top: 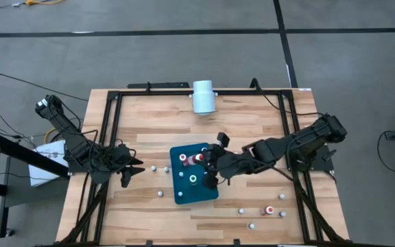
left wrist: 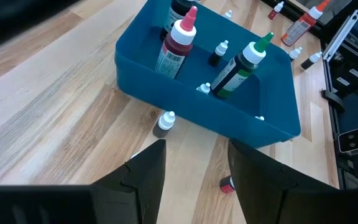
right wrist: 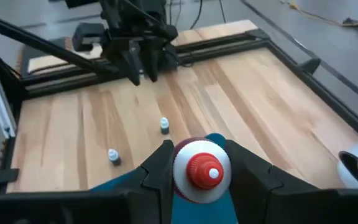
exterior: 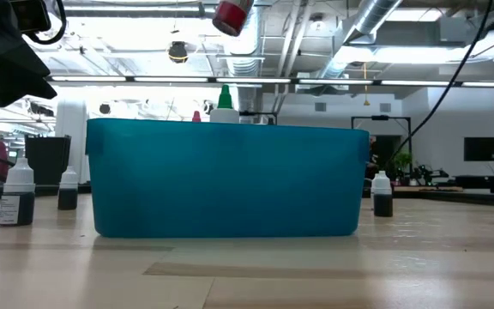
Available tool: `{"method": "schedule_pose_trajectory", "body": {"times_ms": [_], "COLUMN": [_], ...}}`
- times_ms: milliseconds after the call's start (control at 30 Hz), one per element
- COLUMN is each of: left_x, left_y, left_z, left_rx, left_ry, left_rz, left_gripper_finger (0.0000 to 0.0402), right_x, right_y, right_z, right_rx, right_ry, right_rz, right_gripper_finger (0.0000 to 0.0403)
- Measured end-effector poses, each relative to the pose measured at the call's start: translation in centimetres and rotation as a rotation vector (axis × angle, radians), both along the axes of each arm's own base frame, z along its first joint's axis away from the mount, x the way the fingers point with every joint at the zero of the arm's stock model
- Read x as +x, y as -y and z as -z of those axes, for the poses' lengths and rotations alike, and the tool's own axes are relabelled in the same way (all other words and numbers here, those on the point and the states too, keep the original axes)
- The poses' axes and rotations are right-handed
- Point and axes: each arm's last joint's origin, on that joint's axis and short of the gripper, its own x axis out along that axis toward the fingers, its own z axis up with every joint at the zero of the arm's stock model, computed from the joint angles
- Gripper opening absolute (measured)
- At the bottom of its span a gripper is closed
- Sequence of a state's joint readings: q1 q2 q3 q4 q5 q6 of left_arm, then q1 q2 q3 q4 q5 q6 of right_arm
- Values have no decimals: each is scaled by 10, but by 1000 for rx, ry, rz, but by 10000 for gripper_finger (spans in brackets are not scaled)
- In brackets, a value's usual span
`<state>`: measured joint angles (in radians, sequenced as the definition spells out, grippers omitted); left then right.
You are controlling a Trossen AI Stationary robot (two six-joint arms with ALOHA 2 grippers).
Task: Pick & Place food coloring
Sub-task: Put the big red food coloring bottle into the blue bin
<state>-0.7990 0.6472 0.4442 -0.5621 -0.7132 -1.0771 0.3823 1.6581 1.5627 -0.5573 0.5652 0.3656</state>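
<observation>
Labels: barcode-like print on white label of red bottle in left wrist view, too small to read; no brand legible anywhere.

Food coloring: small squeeze bottles, dark or tinted liquid, pointed dropper caps in red, green or white. Teal tray at table center, holding red bottle upright, green-capped bottle leaning, small white-capped bottles between them. Green tip poking above tray wall in low view. Loose bottles on wooden table: several white-capped ones at 9 o'clock of tray, more at 4 o'clock including red-capped bottle standing upright. Low view: white-capped dark bottles standing at 9 o'clock of tray, another at 3 o'clock. One white-capped bottle standing just beside tray's outer wall.

Right gripper over tray, at its 1 o'clock corner, arm stretched in from 3 o'clock side, raised high. Jaws closed around red-capped bottle, cap facing wrist camera, fingers pressed on both sides of red body. Same bottle seen high above tray in low view, tilted.

Left gripper at 9 o'clock of tray, well apart from it, pointing toward tray, above bare wood. Jaws parted, nothing between fingers.

White cylinder at 12 o'clock edge of table, lying on side.
</observation>
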Motion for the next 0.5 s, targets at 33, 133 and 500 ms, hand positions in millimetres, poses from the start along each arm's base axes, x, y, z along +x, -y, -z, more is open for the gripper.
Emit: {"method": "schedule_pose_trajectory", "body": {"times_ms": [33, 133, 500], "left_x": [0, 0, 0], "left_y": [0, 0, 0], "left_z": [0, 0, 0], "left_rx": [0, 0, 1], "left_ry": [0, 0, 2], "left_rz": [0, 0, -3], "left_gripper_finger": [165, 165, 165], "right_x": [3, 9, 29], "right_y": [1, 2, 12], "right_z": [-1, 0, 24], "right_rx": [-3, -8, 3], "right_ry": [-11, -67, -251], "right_rz": [3, -1, 6], "right_gripper_finger": [107, 107, 107]}}
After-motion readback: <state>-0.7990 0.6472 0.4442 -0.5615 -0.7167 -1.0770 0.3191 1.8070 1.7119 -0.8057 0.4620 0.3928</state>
